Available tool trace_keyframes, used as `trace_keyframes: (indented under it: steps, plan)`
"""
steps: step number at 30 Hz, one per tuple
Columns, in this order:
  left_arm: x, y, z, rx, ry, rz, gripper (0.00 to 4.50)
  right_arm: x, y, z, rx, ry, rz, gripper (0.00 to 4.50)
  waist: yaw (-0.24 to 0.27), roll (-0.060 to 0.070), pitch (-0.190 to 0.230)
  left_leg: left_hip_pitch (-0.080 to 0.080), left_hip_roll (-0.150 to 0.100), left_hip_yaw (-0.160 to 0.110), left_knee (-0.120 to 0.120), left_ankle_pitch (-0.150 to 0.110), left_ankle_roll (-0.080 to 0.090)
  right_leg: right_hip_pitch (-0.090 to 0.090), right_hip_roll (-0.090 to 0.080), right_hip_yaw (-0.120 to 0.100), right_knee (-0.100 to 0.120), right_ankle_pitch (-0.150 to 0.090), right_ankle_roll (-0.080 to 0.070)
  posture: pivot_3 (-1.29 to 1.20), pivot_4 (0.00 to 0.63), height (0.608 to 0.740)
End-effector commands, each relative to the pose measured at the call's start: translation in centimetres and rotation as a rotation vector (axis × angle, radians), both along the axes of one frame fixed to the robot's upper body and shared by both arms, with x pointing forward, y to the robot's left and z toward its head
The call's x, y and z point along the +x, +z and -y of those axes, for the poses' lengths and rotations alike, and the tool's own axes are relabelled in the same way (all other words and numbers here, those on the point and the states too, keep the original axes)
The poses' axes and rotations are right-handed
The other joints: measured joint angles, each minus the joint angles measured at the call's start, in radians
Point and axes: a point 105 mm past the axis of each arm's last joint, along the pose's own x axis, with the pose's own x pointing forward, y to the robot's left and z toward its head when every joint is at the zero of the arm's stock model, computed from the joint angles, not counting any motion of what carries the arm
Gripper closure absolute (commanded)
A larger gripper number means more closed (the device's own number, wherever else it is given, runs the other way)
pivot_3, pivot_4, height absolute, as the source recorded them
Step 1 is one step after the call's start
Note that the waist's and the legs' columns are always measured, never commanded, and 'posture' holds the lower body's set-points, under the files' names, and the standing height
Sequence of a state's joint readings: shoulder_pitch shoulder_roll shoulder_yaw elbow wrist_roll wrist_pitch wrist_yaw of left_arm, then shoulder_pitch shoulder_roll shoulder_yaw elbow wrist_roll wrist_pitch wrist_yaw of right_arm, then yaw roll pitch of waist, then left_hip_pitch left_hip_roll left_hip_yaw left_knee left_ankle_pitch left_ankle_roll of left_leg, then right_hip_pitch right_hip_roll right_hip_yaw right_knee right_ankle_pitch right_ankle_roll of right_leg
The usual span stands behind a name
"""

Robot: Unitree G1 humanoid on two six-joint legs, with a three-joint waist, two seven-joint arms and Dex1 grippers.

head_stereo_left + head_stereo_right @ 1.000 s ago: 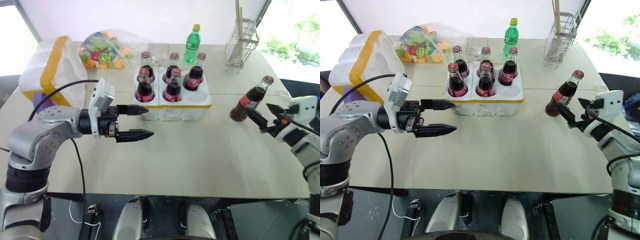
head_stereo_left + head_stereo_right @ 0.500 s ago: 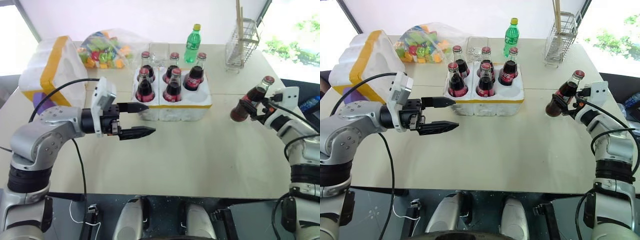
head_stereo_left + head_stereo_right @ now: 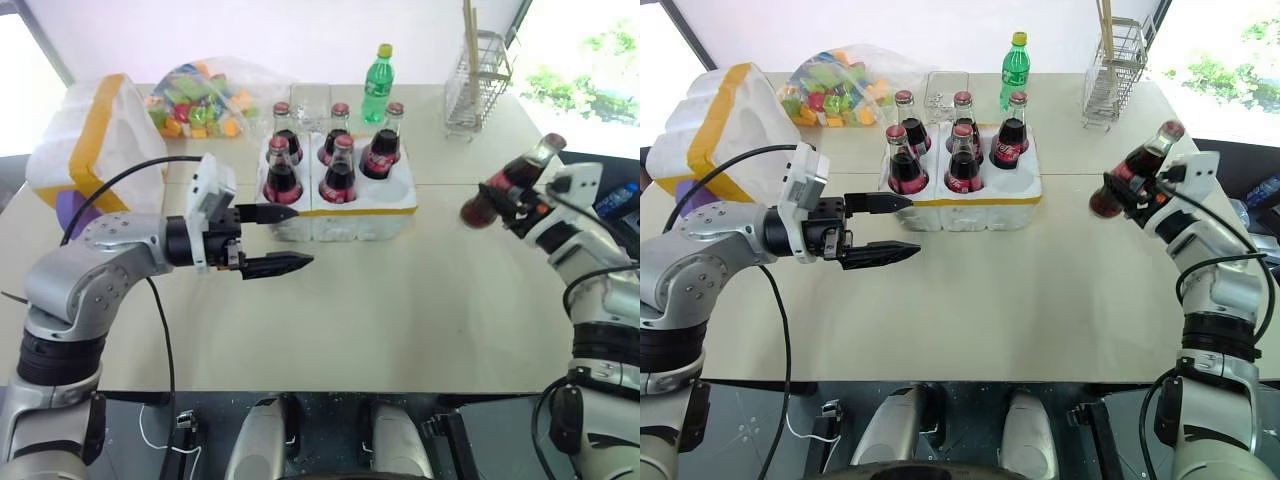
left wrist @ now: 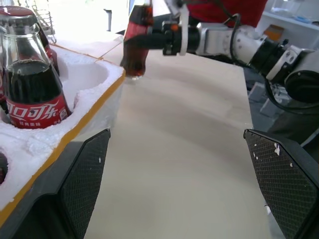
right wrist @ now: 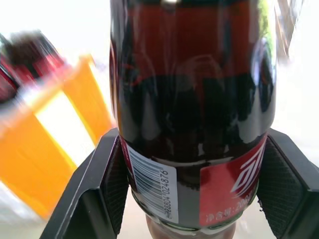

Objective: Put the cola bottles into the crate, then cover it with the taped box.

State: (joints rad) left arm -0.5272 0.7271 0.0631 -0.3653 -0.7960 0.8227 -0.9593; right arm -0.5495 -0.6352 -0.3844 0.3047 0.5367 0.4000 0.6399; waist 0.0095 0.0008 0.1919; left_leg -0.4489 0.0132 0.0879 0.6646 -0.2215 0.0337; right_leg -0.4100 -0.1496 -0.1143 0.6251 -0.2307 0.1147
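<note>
Head views: the crate (image 3: 345, 212) sits mid-table with five cola bottles (image 3: 338, 172) in its wells; the front right well (image 3: 1016, 179) is empty; the sixth bottle (image 3: 1132, 172) is pinched at its body by the right gripper (image 3: 1137, 190) and hangs tilted, off the table, right of the crate; the left gripper (image 3: 280, 238) hovers with fingers spread, just in front of the crate's left end; the taped box (image 3: 88, 140) rests at the far left, untouched.

Left wrist view: the open well (image 4: 87, 78) lies beside a seated bottle (image 4: 31, 85); the held bottle's base is clear of the tabletop (image 4: 184, 149).

Right wrist view: both pads (image 5: 115, 184) press the glass just at the label (image 5: 232, 186); the grip looks square.

Step in hand, judged: carry the bottle over the empty well; bring it upright before lowering, since the tilted base could catch the foam rim or knock the neighbour; release only once seated.

Against a second ago: the right fingers, then spread short of the bottle, are now closed on it; the bottle has left the table; the left gripper is unchanged.
</note>
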Motion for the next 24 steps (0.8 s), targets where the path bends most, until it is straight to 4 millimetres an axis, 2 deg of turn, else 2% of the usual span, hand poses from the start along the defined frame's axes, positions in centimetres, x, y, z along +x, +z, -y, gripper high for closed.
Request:
trace_keyframes:
  steps: [1,4,8,11,18,24]
  plan:
    - [0.2,1.1,-0.1,-0.018,0.009,0.059,0.00,-2.0,8.3,-4.1,0.001,0.187,0.250,1.73,-0.004,0.001,0.001,0.000,0.000,0.000,0.000,0.000,0.000,-0.001,0.000,0.000,0.001,0.000,0.000,0.00,0.150,0.736]
    - [0.4,1.1,-0.1,-0.021,0.016,0.064,0.00,-1.9,8.9,-7.1,-0.056,0.252,0.251,1.73,-0.006,0.001,0.000,0.000,0.001,0.000,0.000,0.000,0.000,-0.001,0.000,0.001,0.002,0.000,0.000,0.00,0.150,0.736]
    - [0.5,1.2,-0.1,-0.021,0.022,0.071,0.00,-0.5,8.9,-9.3,-0.081,0.259,0.253,1.73,-0.001,0.001,0.000,0.000,0.000,0.000,0.000,0.000,0.000,-0.001,0.000,0.001,0.002,0.000,0.000,0.00,0.150,0.736]
    - [0.6,1.2,-0.2,-0.016,0.031,0.078,0.00,-0.3,8.6,-10.9,-0.080,0.324,0.249,1.73,0.006,0.000,0.001,-0.001,-0.001,0.000,0.000,0.000,0.000,-0.001,0.000,0.000,0.002,0.000,0.000,0.00,0.150,0.736]
    - [0.5,1.2,-0.6,-0.015,0.046,0.080,0.00,-0.3,6.4,-12.7,-0.164,0.392,0.183,1.73,0.001,0.000,0.001,-0.005,-0.001,0.000,0.000,0.001,-0.001,-0.005,0.000,0.000,0.003,0.000,0.000,0.00,0.150,0.736]
    - [0.6,1.3,-0.6,-0.018,0.059,0.085,0.00,0.3,3.3,-14.2,-0.291,0.431,0.105,1.73,0.002,0.000,0.001,-0.005,-0.001,0.000,0.000,0.001,-0.001,-0.005,0.000,0.000,0.003,0.000,0.000,0.00,0.150,0.736]
